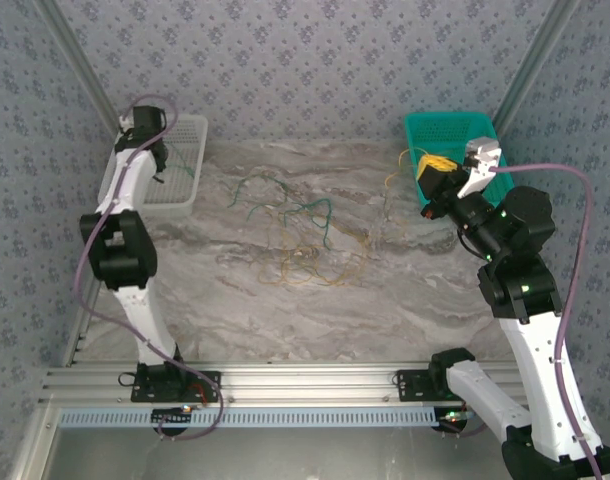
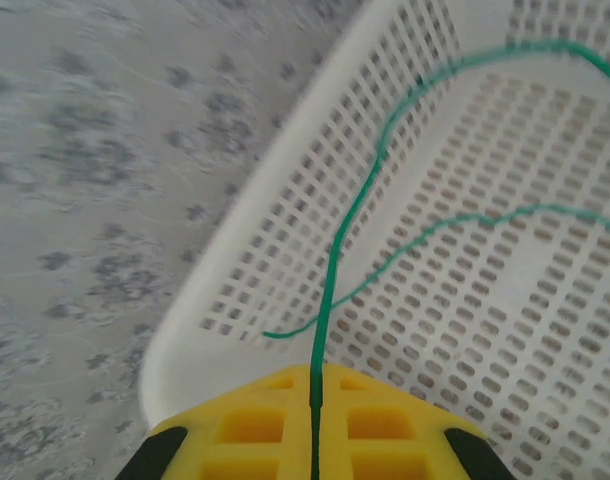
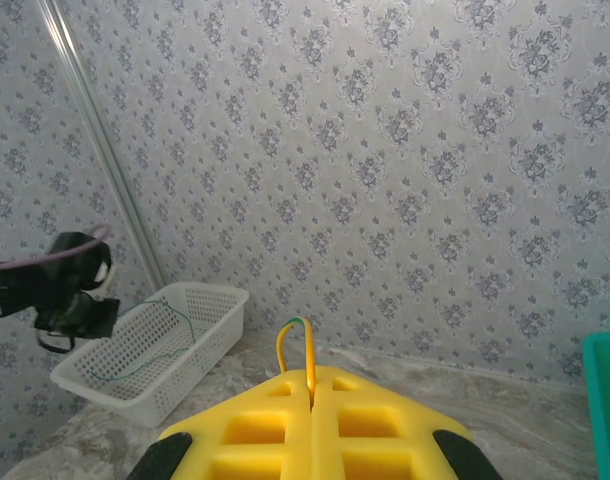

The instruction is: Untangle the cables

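- Left gripper [image 2: 313,400]: far left, over the white basket [image 2: 285,170]. Jaws pressed together on a single green cable [image 2: 350,215], which rises from the pinch and curves over the basket's mesh floor. A second green run lies across the floor beside it.
- Right gripper [image 3: 311,385]: far right, raised beside the green basket [image 1: 450,125]. Jaws closed on a yellow cable [image 3: 282,345]; a short loop stands up out of the pinch. In the top view a yellow run hangs from it toward the table [image 1: 385,300].
- Rest of the cables [image 1: 305,240]: loose heap of green and tan loops mid-table, between the two arms.
- Cannot tell whether either held strand is free of the heap.
- Risk: if the yellow run is knotted into the heap, lifting or swinging it to the green basket would likely drag the whole snarl and tighten it.
- Risk: the green strand could catch in the basket's holes or rim and spring out on release.
- Risk: strands are thin and springy, so either could slide out of the closed jaws under a sideways tug.
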Motion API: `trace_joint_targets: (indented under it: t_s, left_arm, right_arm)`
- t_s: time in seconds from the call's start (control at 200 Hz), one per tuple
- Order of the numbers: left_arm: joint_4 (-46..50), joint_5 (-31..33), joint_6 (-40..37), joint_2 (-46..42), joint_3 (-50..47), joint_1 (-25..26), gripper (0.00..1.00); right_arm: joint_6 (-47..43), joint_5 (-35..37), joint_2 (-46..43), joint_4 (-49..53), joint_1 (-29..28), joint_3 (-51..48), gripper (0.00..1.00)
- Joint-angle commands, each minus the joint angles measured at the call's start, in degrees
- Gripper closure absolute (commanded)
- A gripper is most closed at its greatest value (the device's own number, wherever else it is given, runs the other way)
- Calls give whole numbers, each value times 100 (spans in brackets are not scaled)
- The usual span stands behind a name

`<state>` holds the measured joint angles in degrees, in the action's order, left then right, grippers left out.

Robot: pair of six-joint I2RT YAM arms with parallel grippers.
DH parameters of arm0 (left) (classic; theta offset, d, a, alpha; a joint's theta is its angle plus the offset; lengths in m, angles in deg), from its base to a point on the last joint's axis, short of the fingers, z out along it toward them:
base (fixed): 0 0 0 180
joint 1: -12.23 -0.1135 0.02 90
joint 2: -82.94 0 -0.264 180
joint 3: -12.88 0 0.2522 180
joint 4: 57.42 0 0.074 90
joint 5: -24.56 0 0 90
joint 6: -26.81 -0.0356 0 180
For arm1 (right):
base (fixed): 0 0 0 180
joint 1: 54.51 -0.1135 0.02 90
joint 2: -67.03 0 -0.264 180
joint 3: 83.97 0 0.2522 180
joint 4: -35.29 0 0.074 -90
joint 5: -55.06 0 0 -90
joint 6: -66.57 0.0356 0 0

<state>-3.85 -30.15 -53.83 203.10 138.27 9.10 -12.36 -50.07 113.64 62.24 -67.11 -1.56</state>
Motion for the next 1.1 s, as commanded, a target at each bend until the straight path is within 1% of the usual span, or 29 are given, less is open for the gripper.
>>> trace_joint_targets:
  t_s: [0.0, 0.06, 0.17, 0.31, 0.385, 0.47, 0.685, 0.795, 0.884, 1.094]
  left_arm:
    - [1209, 69, -331, 743, 1074, 161, 100]
    - [1418, 40, -394, 1096, 1421, 209, 100]
    - [1511, -593, -383, 1409, 1695, 181, 100]
    - [1377, -1300, -400, 1588, 1770, 97, 100]
    - [1522, -1525, -378, 1821, 2014, 30, 100]
    - [1697, -1539, -414, 2090, 2312, 15, 100]
    - [1815, -1957, -407, 2515, 2668, -89, 100]
    - [1973, -1982, -411, 2752, 2972, -91, 100]
    - [1934, -2050, -404, 2780, 2987, -97, 100]
    - [1879, -1970, -347, 2565, 2987, -93, 100]
  right_arm:
    - [-2, 78, -56, 32, 30, -193, 100]
    - [-1, 89, -69, 70, 30, -193, 100]
    - [8, 108, -97, 95, 30, -235, 100]
    - [-8, 156, -91, 133, 30, -275, 100]
    - [-8, 171, -84, 103, 34, -331, 100]
    - [17, 187, -78, 61, 30, -400, 100]
    - [48, 230, -77, 23, 30, -544, 100]
    - [32, 263, -73, 21, 36, -601, 100]
    - [43, 284, -63, 12, 30, -638, 100]
    - [36, 320, -15, 3, 29, -676, 100]
